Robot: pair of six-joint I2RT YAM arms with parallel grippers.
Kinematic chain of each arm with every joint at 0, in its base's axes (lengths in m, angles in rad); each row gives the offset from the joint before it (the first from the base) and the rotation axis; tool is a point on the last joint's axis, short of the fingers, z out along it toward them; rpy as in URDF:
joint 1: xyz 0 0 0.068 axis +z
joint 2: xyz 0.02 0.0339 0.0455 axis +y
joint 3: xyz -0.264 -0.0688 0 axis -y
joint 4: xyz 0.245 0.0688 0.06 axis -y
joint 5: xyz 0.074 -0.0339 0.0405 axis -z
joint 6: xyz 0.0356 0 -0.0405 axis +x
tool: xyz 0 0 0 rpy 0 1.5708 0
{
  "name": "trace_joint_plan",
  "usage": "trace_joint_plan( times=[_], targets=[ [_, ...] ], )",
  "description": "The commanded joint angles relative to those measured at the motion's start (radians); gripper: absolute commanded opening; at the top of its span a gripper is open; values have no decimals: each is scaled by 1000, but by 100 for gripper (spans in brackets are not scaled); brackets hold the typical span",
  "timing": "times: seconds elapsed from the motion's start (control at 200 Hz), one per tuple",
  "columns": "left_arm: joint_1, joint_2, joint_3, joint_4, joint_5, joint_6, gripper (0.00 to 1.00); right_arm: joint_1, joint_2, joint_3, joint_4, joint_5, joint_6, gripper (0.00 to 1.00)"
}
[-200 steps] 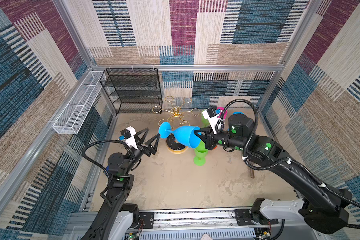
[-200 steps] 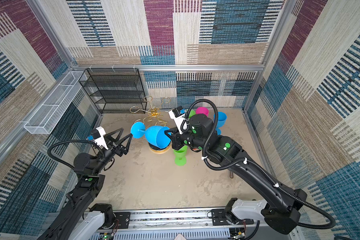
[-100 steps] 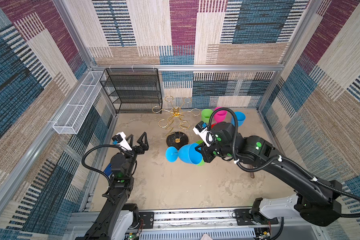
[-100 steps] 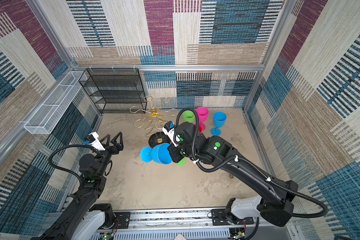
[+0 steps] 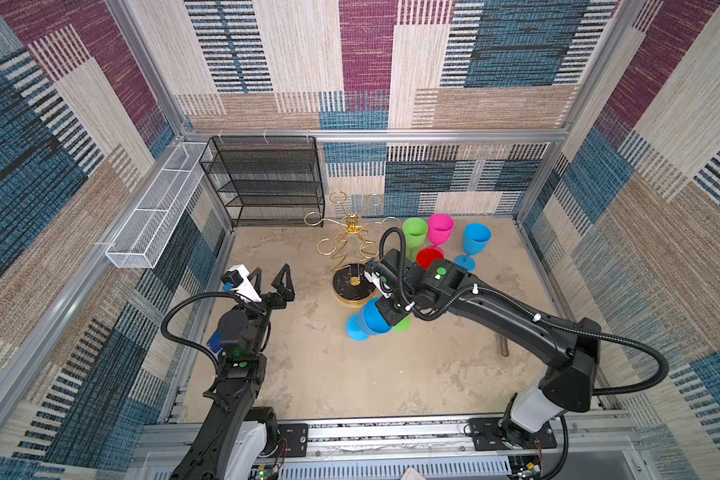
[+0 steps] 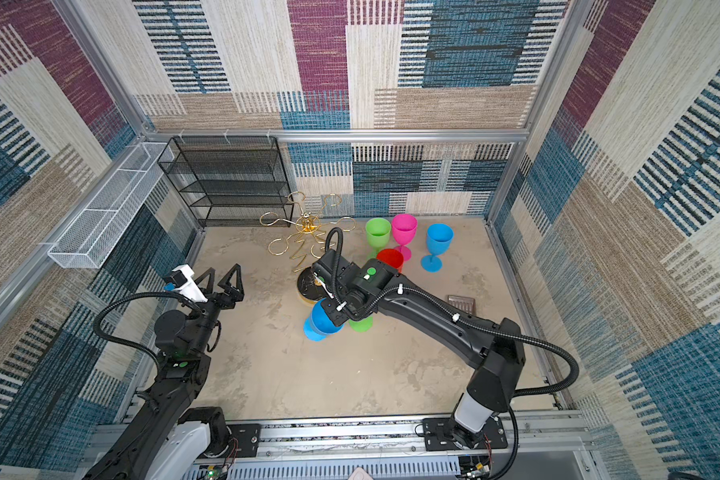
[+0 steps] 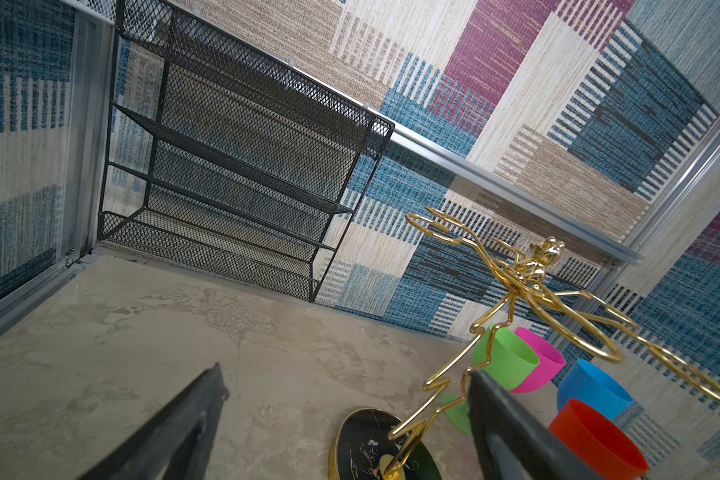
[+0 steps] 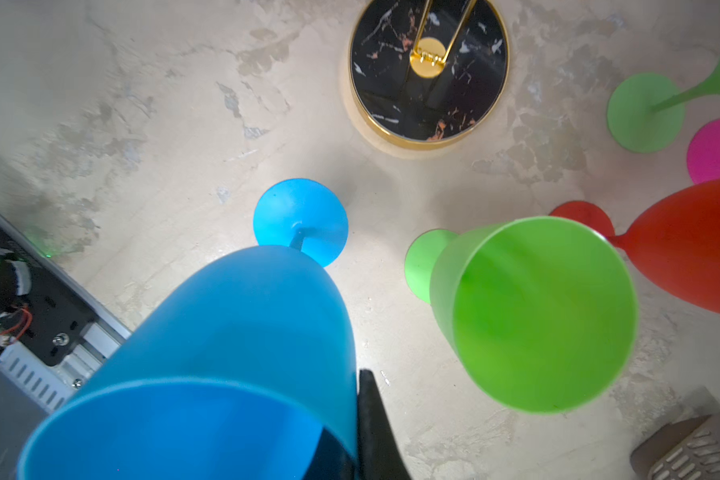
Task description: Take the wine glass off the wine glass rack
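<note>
My right gripper (image 5: 391, 318) is shut on the rim of a blue wine glass (image 5: 371, 322), one finger inside the bowl and one outside, as the right wrist view shows (image 8: 352, 415). The glass (image 8: 242, 332) is tilted, foot down and low over the floor, in front of the wine glass rack (image 5: 352, 226). The rack's gold loops (image 6: 306, 226) carry nothing. Whether the foot (image 8: 300, 220) touches the floor I cannot tell. My left gripper (image 5: 273, 282) stands open and empty left of the rack's black base (image 7: 375, 444), well apart from it.
A green glass (image 8: 533, 311) stands close beside the held one. Red (image 5: 429, 257), green (image 5: 414, 230), pink (image 5: 440, 226) and blue (image 5: 476, 239) glasses stand behind the right arm. A black mesh shelf (image 5: 267, 183) and a white basket (image 5: 154, 224) are at back left. A small grate (image 6: 460, 303) lies on the right.
My right gripper has carried the blue glass down, swinging its foot downward. The left gripper has drawn back slightly to the left, still open.
</note>
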Motion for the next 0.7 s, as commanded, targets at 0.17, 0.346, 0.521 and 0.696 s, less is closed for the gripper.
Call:
trace_joint_plan(
  times=[0.17, 0.346, 0.521, 0.696],
  targets=[
    [10, -4, -5, 9, -7, 35, 93, 2, 80, 13, 10, 17, 1, 15],
    [15, -7, -7, 5, -9, 33, 93, 2, 94, 34, 34, 4, -8, 37],
    [21, -5, -12, 7, -14, 33, 93, 2, 22, 57, 103, -17, -8, 58],
    [26, -4, -14, 5, -25, 53, 93, -5, -143, -17, 259, 14, -5, 76]
  ],
)
